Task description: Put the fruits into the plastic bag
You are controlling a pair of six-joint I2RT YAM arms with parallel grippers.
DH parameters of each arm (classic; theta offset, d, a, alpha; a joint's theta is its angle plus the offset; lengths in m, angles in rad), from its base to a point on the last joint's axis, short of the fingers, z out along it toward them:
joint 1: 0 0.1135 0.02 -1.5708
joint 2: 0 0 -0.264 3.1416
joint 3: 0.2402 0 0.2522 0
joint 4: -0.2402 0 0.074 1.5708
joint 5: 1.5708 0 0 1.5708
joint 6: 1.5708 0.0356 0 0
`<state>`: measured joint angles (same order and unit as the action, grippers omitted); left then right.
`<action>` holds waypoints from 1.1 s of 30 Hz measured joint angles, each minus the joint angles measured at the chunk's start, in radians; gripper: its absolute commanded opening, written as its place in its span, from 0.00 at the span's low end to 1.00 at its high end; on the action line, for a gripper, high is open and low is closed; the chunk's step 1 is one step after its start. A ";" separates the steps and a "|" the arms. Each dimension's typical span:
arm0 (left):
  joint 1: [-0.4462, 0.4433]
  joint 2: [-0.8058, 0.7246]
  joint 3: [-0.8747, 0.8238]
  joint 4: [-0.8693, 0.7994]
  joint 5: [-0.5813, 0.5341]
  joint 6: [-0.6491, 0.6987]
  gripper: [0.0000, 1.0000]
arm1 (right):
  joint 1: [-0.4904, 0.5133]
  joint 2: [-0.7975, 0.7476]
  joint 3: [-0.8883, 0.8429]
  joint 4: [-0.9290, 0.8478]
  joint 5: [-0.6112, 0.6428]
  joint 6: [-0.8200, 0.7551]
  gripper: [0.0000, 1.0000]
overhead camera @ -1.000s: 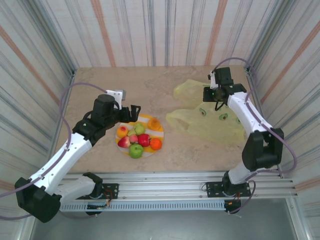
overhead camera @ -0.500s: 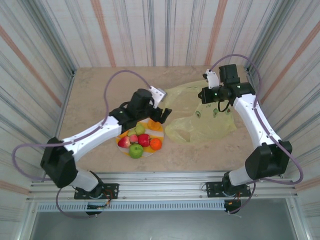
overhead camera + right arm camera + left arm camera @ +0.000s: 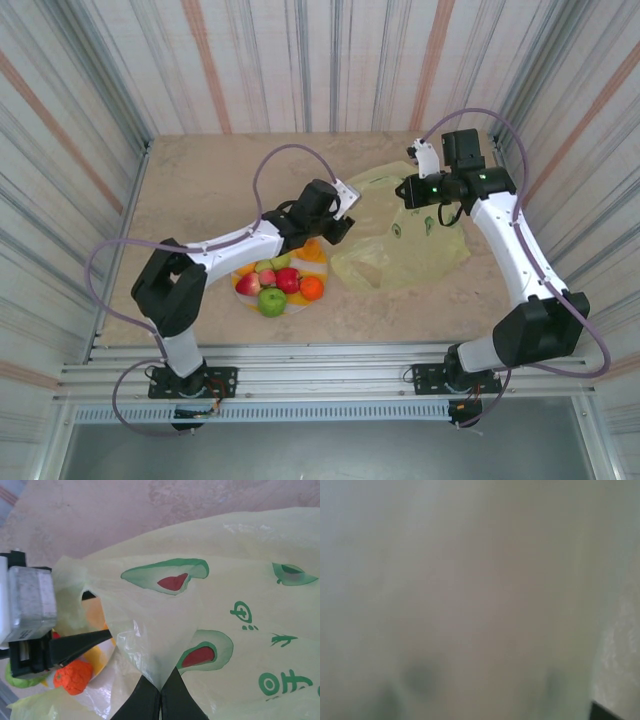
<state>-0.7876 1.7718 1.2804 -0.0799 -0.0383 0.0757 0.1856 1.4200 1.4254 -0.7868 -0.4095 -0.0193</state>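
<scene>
The round yellow-and-white striped plate (image 3: 300, 304) on the beige marbled desk (image 3: 200, 190) carries the small toy fruits (image 3: 280, 285), among them red and green apples and an orange. Just right of the plate lies the thin translucent yellow plastic bag (image 3: 410, 245) with green printed marks. Farther right of the plate, the right end effector (image 3: 160, 690) is pressed together, pinching the bag's film. The left end effector (image 3: 345, 222) sits over the plate's far-right rim with its fingers spread and the bag's edge draped against it.

— Your left arm (image 3: 240, 238)?
— Stretched low toward the right; my left tool (image 3: 343, 225) is about half open.
— The right?
— My right arm (image 3: 510, 240) is arched, with the right tool (image 3: 160, 692) pinching the plastic bag (image 3: 225, 570).
</scene>
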 measured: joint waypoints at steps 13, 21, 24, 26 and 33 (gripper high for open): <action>0.009 -0.261 -0.037 0.038 0.174 -0.249 0.06 | 0.124 -0.014 -0.119 0.127 0.328 0.043 0.31; 0.009 -0.280 -0.064 0.061 0.228 -0.362 0.06 | 0.249 -0.014 -0.214 0.213 0.419 0.069 0.44; 0.009 -0.272 -0.064 0.053 0.233 -0.381 0.06 | 0.272 -0.023 -0.249 0.248 0.429 0.084 0.52; 0.009 -0.272 -0.064 0.051 0.233 -0.395 0.06 | 0.274 -0.048 -0.290 0.279 0.416 0.105 0.57; 0.009 -0.271 -0.064 0.051 0.234 -0.433 0.06 | 0.294 -0.132 -0.409 0.408 0.385 0.171 0.69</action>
<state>-0.7788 1.5005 1.2167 -0.0284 0.1955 -0.3569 0.4801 1.2884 1.0161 -0.3786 -0.0242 0.1520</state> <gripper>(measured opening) 0.061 0.663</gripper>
